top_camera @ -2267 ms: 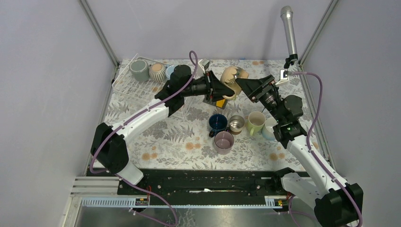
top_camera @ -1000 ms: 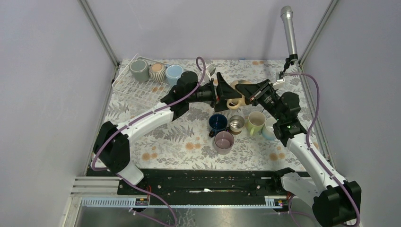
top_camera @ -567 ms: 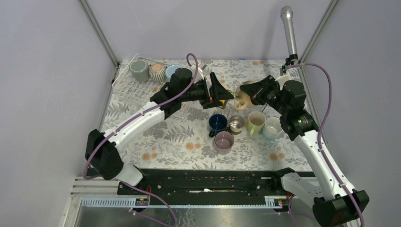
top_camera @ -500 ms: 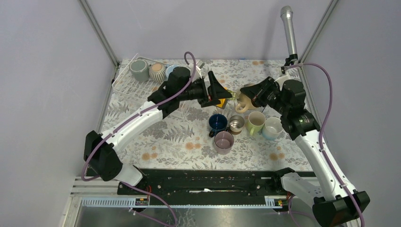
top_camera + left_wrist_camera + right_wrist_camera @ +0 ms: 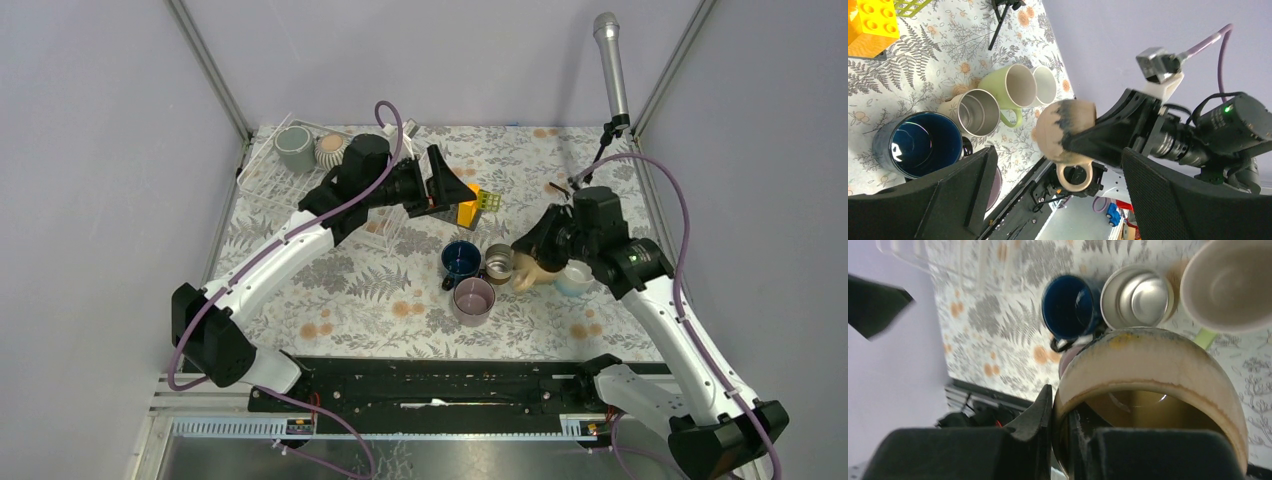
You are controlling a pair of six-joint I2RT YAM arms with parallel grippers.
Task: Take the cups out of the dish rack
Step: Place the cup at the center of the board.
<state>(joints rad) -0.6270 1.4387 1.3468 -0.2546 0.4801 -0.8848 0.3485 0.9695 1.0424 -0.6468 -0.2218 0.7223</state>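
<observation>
Top view: the right gripper point(image 5: 533, 258) is clamping the tan mug point(image 5: 527, 274) by its rim, well above the unloaded mugs, just right of the steel mug point(image 5: 499, 262). The left gripper point(image 5: 452, 188) is gaping wide and holding nothing, by the yellow block point(image 5: 468, 208). A grey mug point(image 5: 294, 147) and a ribbed mug point(image 5: 331, 150) are sitting in the rack point(image 5: 262, 178), far left.

Left wrist: the tan mug is hanging tilted, its handle free.

Right wrist: the navy mug point(image 5: 1068, 305), the steel mug and the green mug point(image 5: 1233, 285) are standing beyond its rim.

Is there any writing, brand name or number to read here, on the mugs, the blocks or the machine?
There is none to read.
The tan mug has only a dark drip pattern; the navy mug, steel mug and green mug are plain.
The yellow block shows only studs.
The tablecloth shows only ferns and flowers.
</observation>
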